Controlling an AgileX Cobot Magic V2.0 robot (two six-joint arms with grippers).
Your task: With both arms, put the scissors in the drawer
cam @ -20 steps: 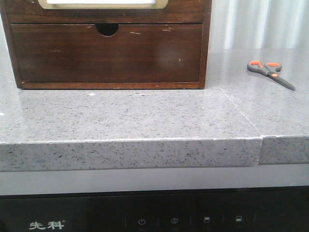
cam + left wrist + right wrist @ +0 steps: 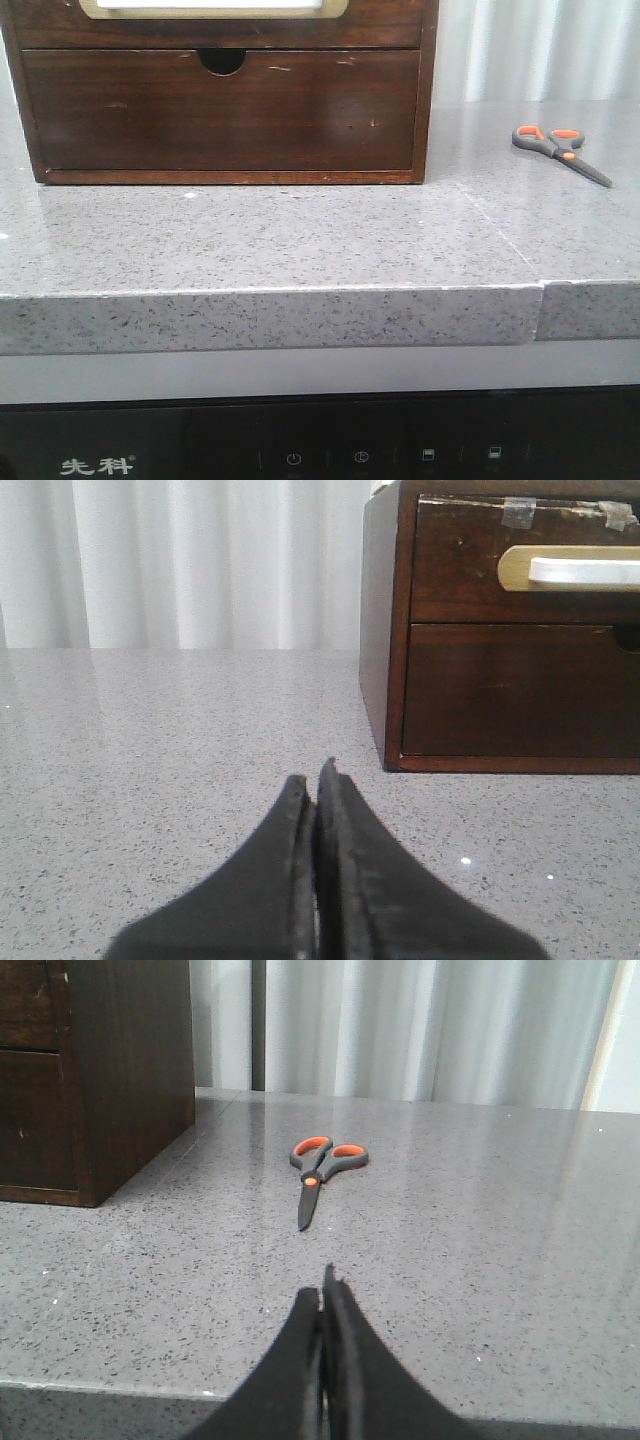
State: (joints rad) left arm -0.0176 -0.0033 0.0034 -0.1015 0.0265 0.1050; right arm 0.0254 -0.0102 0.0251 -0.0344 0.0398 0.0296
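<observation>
Scissors (image 2: 558, 150) lie flat (blades closed) beside the drawer (image 2: 215, 20) cabinet.

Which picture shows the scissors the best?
The right wrist view: the scissors lie whole on the countertop, straight ahead of the right gripper, blades closed, orange loops clear. The front view shows them smaller, far right. The left wrist view misses them.

You have bare worktop (image 2: 300, 240) across the frame's middle; the cabinet (image 2: 220, 100) blocks the upper left, scissors (image 2: 560, 152) lie upper right.
</observation>
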